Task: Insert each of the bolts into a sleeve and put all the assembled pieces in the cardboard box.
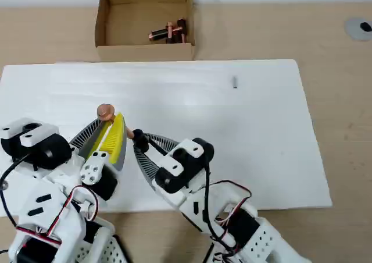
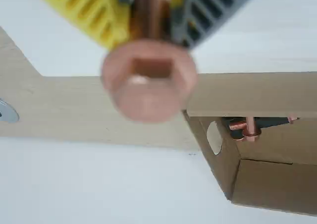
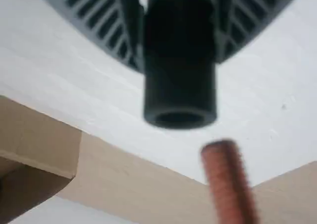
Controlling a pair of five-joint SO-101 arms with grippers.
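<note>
My left gripper (image 1: 110, 120), with one yellow and one grey finger, is shut on a copper bolt (image 1: 105, 112). The bolt's hex-socket head (image 2: 148, 80) sticks out past the fingertips in the left wrist view. My right gripper (image 1: 139, 139) is shut on a black sleeve (image 3: 180, 60), open end outward. The bolt's threaded end (image 3: 228, 179) lies just off the sleeve's mouth, beside it and not inside. The cardboard box (image 1: 110, 45) stands at the table's far edge and holds several assembled pieces (image 1: 168, 31), also seen as assembled pieces (image 2: 247, 127).
A white mat (image 1: 244, 141) covers the work area on the wooden table. A small dark item (image 1: 235, 82) lies on the mat at the far right. A grey disc (image 1: 358, 28) sits at the table's far right corner.
</note>
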